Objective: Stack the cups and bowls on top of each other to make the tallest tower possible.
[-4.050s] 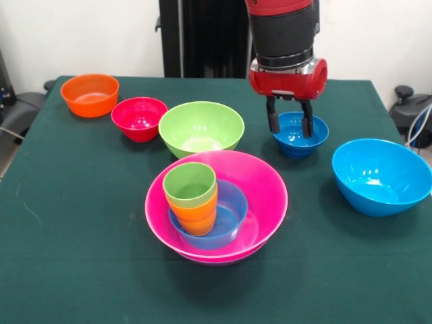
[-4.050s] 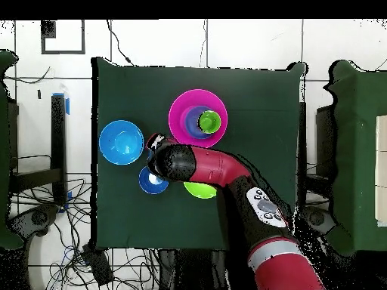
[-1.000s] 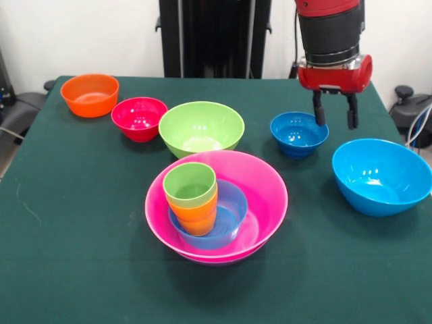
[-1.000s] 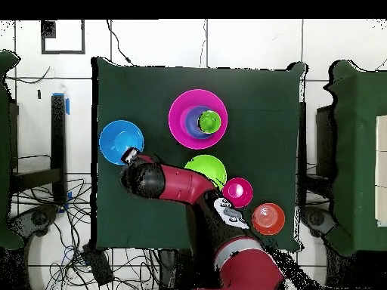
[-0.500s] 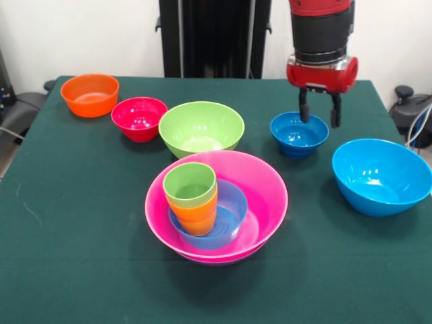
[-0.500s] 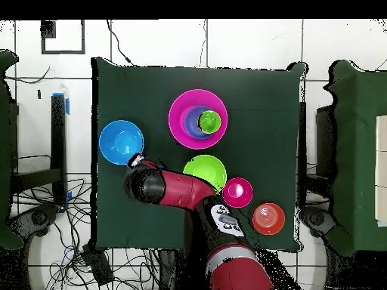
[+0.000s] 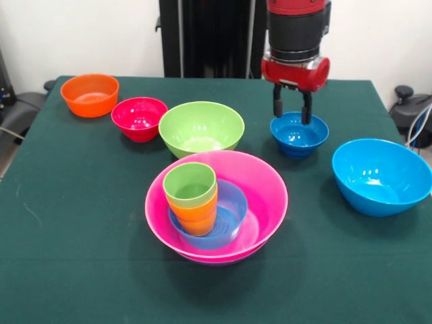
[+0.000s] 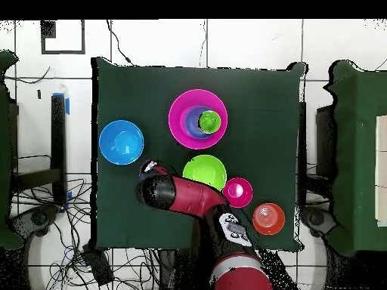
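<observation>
The tower stands in the middle of the table: a wide pink bowl (image 7: 266, 185) over a purple one that barely shows, with a light-blue small bowl (image 7: 229, 206) inside. An orange cup (image 7: 197, 217) stands in that bowl with the light green cup (image 7: 190, 182) nested on top. The overhead view shows the pink bowl (image 8: 181, 113) and the green cup (image 8: 209, 119) too. My gripper (image 7: 291, 111) is open and empty, hanging just above the far rim of the dark-blue small bowl (image 7: 299, 135). In the overhead view the arm hides that bowl.
A lime green bowl (image 7: 201, 128), a red small bowl (image 7: 139, 118) and an orange small bowl (image 7: 89, 94) stand in a row at the far left. A sky-blue large bowl (image 7: 381, 177) sits at the right, also seen from overhead (image 8: 121, 141).
Four seconds ago the gripper was near the dark-blue bowl. It swung right, and over the last second moved back left above the bowl. The bowls have not moved.
</observation>
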Controlling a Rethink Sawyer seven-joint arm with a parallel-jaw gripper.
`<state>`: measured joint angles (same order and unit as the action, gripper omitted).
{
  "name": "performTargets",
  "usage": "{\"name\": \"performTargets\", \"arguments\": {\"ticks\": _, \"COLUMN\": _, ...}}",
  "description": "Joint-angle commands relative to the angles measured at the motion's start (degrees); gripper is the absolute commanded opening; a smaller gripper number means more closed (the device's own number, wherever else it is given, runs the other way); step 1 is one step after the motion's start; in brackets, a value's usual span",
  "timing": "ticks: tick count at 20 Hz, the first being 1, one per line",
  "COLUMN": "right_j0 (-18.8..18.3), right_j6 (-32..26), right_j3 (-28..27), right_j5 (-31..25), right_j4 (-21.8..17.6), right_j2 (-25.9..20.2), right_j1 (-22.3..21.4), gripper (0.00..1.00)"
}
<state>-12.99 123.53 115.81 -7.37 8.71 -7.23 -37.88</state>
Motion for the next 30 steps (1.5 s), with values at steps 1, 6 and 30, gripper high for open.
{"name": "performTargets", "arguments": {"ticks": 1, "right_j0": 0.5, "right_j6": 12.9, "right_j3": 5.8, "right_j5": 3.9, "right_j4": 2.4, "right_j2": -1.5, "right_j1": 5.2, "gripper": 1.0}}
{"name": "performTargets", "arguments": {"ticks": 6, "right_j0": 1.2, "right_j6": 14.8, "right_j3": 6.3, "right_j5": 5.8, "right_j4": 3.7, "right_j2": -3.4, "right_j1": 5.9, "gripper": 1.0}}
{"name": "performTargets", "arguments": {"ticks": 30, "right_j0": 2.5, "right_j6": 21.5, "right_j3": 6.5, "right_j5": 10.4, "right_j4": 6.5, "right_j2": -9.9, "right_j1": 7.7, "gripper": 1.0}}
